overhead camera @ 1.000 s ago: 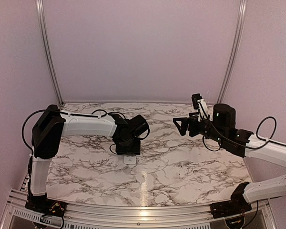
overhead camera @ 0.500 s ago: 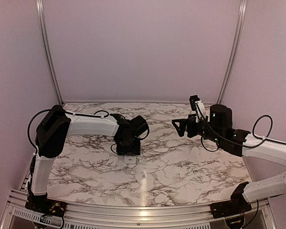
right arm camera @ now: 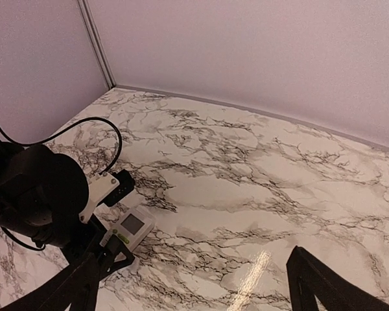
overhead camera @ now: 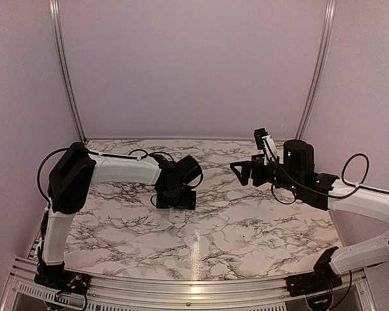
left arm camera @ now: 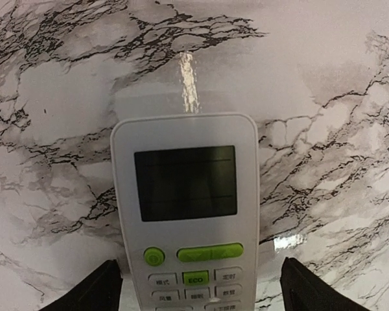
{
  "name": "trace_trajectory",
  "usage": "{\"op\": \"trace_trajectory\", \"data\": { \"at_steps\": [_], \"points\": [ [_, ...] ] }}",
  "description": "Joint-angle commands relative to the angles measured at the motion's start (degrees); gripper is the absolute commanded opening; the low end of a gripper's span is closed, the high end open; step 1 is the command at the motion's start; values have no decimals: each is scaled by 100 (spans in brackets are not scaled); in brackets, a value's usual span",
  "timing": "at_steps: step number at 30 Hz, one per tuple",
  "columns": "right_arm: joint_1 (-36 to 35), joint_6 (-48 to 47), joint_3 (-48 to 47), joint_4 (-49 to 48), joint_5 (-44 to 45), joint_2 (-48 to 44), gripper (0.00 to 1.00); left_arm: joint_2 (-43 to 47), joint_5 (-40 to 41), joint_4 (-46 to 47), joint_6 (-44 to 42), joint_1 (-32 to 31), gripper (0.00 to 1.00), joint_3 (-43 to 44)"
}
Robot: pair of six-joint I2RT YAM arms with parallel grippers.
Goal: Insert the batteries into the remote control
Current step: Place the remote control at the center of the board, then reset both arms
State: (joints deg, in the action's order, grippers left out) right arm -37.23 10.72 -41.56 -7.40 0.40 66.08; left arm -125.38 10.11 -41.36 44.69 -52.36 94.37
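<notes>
The remote control [left arm camera: 185, 214] lies face up near the middle of the marbled tabletop [left arm camera: 324, 78], its display end toward 12 o'clock in the left wrist view. The left gripper [left arm camera: 201, 264] hangs over its button end, jaws open at 9 and 3 o'clock of it. At 2 o'clock from the remote in the top view, the right gripper [overhead camera: 238, 172] hangs above the tabletop, jaws spread wide and holding nothing.

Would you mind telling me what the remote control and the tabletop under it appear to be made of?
The remote control looks like smooth white moulded plastic, with a dark glossy display and green buttons, perhaps rubber. The tabletop shows black-veined white marbling and a sharp light streak: glossy, real stone or printed laminate, I cannot tell.
</notes>
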Motion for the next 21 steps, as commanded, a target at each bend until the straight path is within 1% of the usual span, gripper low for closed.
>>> {"op": "trace_trajectory", "data": {
  "at_steps": [1, 2, 5, 8, 11, 18, 21],
  "points": [
    [41, 90, -243, -65, -543, 95, 99, 558, 141, 190, -543, 84, 96, 150],
    [41, 94, -260, -97, -603, 116, 99, 692, 174, 275, -647, 105, 99, 148],
    [41, 1, -442, -9, -862, 287, 99, 1101, 110, 613, -1152, 244, 99, 77],
    [42, -138, -762, 132, -1269, 506, 99, 1507, 18, 1120, -1640, 455, 99, -239],
    [42, -163, -910, 193, -1442, 650, 99, 2036, -76, 1652, -2009, 698, 99, -684],
    [74, -42, -632, -81, -1607, 644, 99, 3231, -28, 2542, -2125, 1521, 99, -2105],
    [329, 151, -230, -305, -1838, 628, 99, 3781, -187, 2942, -2022, 1840, 99, -2947]
  ]
}}
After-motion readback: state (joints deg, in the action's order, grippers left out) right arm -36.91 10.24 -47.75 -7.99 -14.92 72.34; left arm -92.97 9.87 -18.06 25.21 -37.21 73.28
